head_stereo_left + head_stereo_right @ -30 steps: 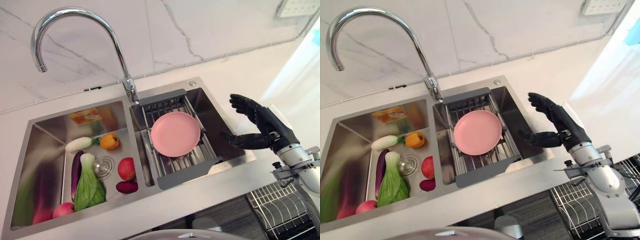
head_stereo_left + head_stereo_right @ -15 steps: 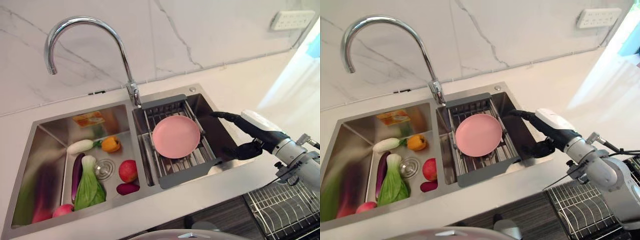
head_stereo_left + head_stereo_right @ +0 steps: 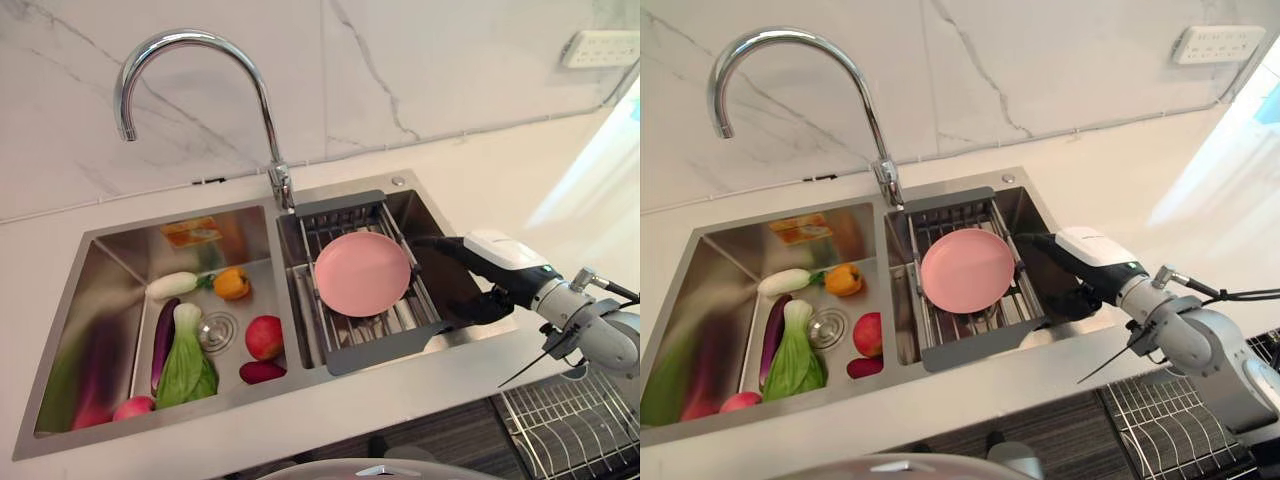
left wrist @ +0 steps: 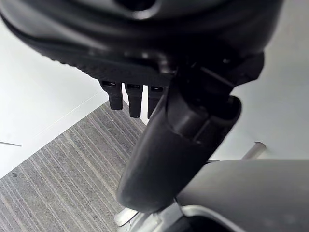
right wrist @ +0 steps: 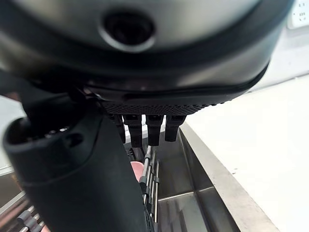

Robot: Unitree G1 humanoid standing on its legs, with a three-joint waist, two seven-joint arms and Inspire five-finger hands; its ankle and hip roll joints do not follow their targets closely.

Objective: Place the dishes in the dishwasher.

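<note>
A pink plate (image 3: 362, 273) lay flat on a grey rack (image 3: 352, 355) that sat inside the right basin of a steel sink (image 3: 100, 270). The rack's wire bars showed around the plate on all sides. A curved tap (image 3: 200, 45) stood behind the sink, at the wall between the two basins.

The right hand (image 3: 478, 262) reached into the right basin from the right side, over the sink's edge. Its fingers (image 3: 430, 241) were stretched out straight toward the plate, with the tips just beside the plate's right rim; I could not tell if they touched it. The thumb (image 3: 490, 305) hung lower, near the front right corner of the rack. The hand was open and held nothing. In the right wrist view the fingers (image 5: 147, 130) pointed straight down along the rack's bars, and a small pink part of the plate (image 5: 137, 170) showed past them.

The left hand (image 4: 159, 116) appeared in the left wrist view, above a grey striped floor (image 4: 63, 179). Its fingers (image 4: 129, 99) were straight and it held nothing.

In the left basin lay some food: a white radish (image 3: 172, 285), an orange pepper (image 3: 232, 283), an aubergine (image 3: 164, 335), a green leafy vegetable (image 3: 187, 365), a red apple (image 3: 264, 337) and a dark red piece (image 3: 262, 372) in front of it. The white surface (image 3: 480, 160) went around the sink. A wire dishwasher rack (image 3: 560, 425) showed low at the right, below the surface's edge.
</note>
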